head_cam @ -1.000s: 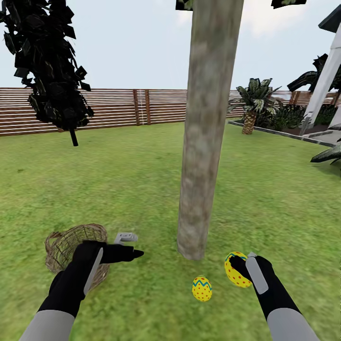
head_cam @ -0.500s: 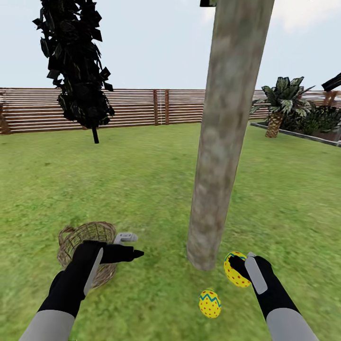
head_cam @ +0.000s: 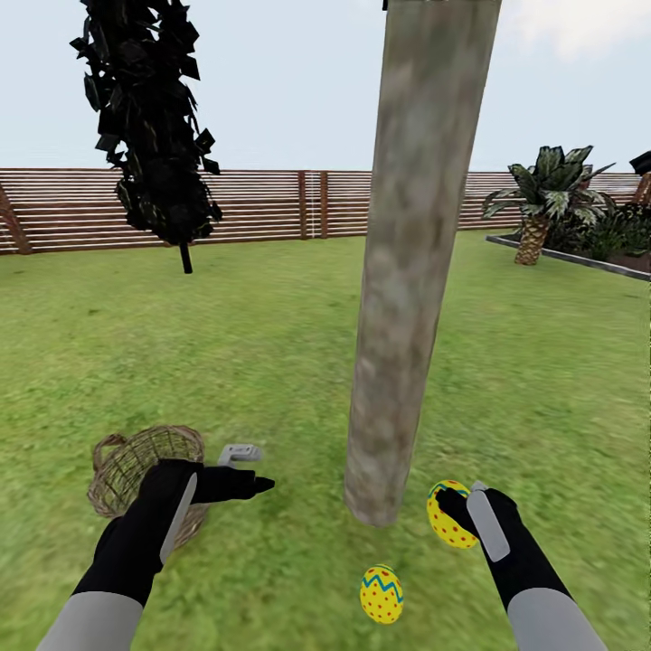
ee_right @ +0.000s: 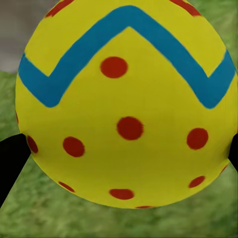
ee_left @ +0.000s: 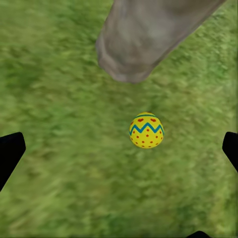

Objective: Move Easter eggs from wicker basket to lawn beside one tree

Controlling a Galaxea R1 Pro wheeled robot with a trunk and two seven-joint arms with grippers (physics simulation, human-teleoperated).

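One egg lies on the lawn nearest the robot; the right gripper clamps a second egg just beside the tree; released from height, it may roll away. The left gripper hangs spread and empty beside the basket; whether the basket holds anything cannot be told.

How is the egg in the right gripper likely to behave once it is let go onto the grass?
The egg is round and smooth, so it may roll a little once the right gripper lets go. The grass looks flat, so it probably settles near the trunk, like the other egg.
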